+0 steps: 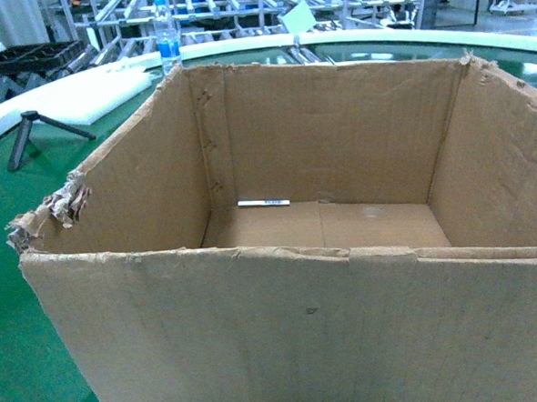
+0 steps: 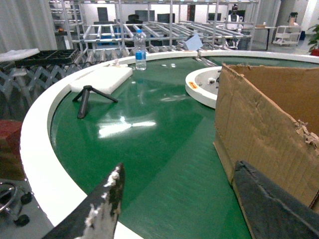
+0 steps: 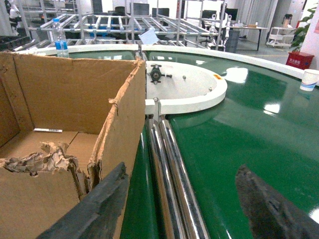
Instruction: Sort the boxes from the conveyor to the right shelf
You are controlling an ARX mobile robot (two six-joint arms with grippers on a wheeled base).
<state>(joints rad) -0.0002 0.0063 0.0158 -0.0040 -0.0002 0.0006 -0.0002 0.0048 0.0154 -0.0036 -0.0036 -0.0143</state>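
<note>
**One big empty box, two open hands at its corners**

One cardboard box (image 1: 346,278) sits on the green conveyor (image 2: 149,144) right in front of me, so close that it fills most of my head view. It is open at the top and empty except for a thin white label strip (image 1: 263,202) lying on its floor. The near corners of the rim are torn and crumpled.

My left hand (image 2: 179,209) is open, one finger out over the belt and the other just beside the box's left wall. My right hand (image 3: 184,209) is open too, its left finger close against the torn right corner of the box, the other finger out over the belt and the metal rails (image 3: 167,169). Neither is gripping anything yet.

I judge the box light for its bulk, being empty. The corrugated walls should be stiff along the flat panels but soft and weak at the ragged rim, which could fold or tear under a pinch. It is too wide for one hand, so I would press on the two opposite side walls, below the damaged edge, and lift evenly. The roller racks (image 1: 238,2) stand beyond the conveyor.
</note>
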